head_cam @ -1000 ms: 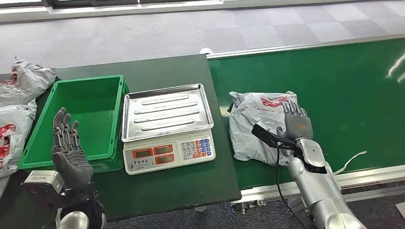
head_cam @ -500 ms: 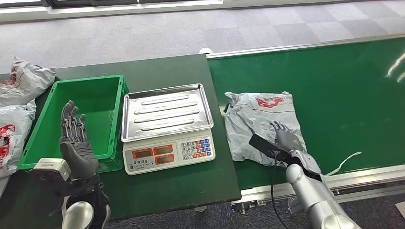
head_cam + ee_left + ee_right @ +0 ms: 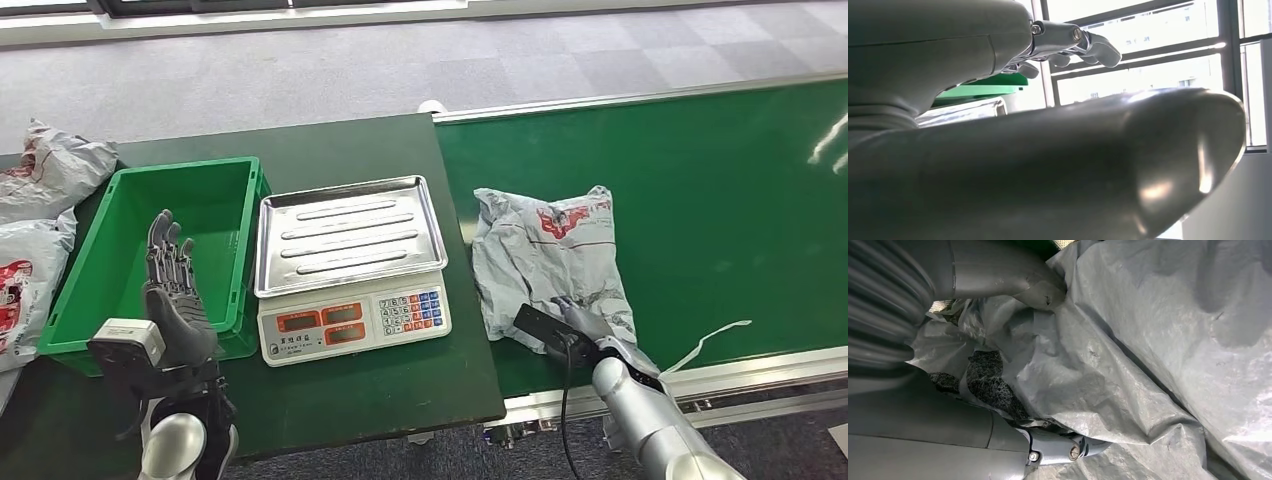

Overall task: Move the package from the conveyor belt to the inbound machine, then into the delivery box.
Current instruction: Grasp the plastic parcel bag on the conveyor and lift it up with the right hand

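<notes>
The grey plastic package [image 3: 545, 255] with red print lies crumpled on the green conveyor belt [image 3: 700, 180], right of the scale. My right hand [image 3: 580, 322] is at the package's near edge. In the right wrist view a fold of the package [image 3: 1148, 340] lies loose between the thumb [image 3: 1013, 280] and a finger [image 3: 1058, 450]. My left hand [image 3: 172, 285] is raised upright with its fingers [image 3: 1088, 45] spread and holds nothing; it stands over the near side of the green delivery box [image 3: 190, 215]. The inbound machine, a scale [image 3: 350, 315] with a steel tray [image 3: 345, 232], carries nothing.
Two more grey packages [image 3: 50, 170] [image 3: 25, 270] lie at the far left beside the box. The dark green table [image 3: 380, 390] holds box and scale. A white strip [image 3: 715, 340] lies on the belt near its front rail.
My right hand drew back from the package's far end to its near edge; the package crumpled and shifted a little. My left hand drifted right and forward.
</notes>
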Robot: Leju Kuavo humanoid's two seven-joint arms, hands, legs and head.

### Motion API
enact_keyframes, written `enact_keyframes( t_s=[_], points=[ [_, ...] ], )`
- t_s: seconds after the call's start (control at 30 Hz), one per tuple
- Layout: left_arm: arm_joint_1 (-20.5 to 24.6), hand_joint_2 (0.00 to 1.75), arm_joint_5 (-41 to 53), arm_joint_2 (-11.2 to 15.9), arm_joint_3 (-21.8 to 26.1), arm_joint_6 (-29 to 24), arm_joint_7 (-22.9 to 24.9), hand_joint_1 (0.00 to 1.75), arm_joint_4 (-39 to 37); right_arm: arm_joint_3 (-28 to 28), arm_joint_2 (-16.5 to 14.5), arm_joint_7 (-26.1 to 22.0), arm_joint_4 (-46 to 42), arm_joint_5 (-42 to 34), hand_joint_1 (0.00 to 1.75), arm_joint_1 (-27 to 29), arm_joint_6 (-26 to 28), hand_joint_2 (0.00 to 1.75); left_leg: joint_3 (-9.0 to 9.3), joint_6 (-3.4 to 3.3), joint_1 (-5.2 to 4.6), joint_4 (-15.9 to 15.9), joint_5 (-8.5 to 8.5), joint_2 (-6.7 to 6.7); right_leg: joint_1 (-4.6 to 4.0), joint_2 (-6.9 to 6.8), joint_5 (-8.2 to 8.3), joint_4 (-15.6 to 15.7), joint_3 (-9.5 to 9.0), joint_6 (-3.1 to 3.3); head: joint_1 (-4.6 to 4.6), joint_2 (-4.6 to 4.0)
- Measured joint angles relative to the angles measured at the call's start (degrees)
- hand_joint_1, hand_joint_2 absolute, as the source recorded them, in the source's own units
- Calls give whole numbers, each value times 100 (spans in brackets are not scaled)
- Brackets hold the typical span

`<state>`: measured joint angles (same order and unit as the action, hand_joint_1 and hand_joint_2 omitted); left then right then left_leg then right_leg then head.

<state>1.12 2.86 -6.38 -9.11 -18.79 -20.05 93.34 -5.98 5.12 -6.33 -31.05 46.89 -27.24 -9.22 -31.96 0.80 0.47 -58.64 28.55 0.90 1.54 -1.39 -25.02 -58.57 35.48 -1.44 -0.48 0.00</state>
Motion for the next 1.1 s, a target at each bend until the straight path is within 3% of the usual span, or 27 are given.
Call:
enact_keyframes(
  t_s=[0.03,0.07,0.17,0.2,0.87,1.1],
  points=[
    [0,0,0,0,-3,-3,2,0,-14,-28,-8,46,22,3,0,-5,27,175,0,0,0,0,0,0,0,-1,0,0,-1,0,0,0],
    [0,0,0,0,-6,-7,5,0,-25,-59,-15,94,42,5,17,-9,55,175,1,0,0,0,0,0,0,-1,0,0,-2,0,0,0],
    [0,0,-1,0,-25,-20,18,0,-51,-140,-36,195,91,28,148,-17,149,175,7,0,0,0,0,0,1,-2,0,1,-9,0,0,0],
    [-1,0,-3,0,-34,-29,24,0,-58,-173,-41,212,101,54,175,-16,203,175,8,0,0,0,0,0,1,-3,0,1,-11,-1,0,0],
    [-112,0,-131,-4,-73,-64,0,0,43,-456,-60,351,-447,428,175,321,1302,175,7,-1,0,-1,0,-1,1,-5,-1,1,-12,0,0,0],
    [-206,0,-127,-39,29,-64,-49,0,173,-426,21,1062,-1453,1182,175,605,1798,175,0,-1,0,-2,0,0,2,-1,0,0,-4,-1,0,0]
  ],
)
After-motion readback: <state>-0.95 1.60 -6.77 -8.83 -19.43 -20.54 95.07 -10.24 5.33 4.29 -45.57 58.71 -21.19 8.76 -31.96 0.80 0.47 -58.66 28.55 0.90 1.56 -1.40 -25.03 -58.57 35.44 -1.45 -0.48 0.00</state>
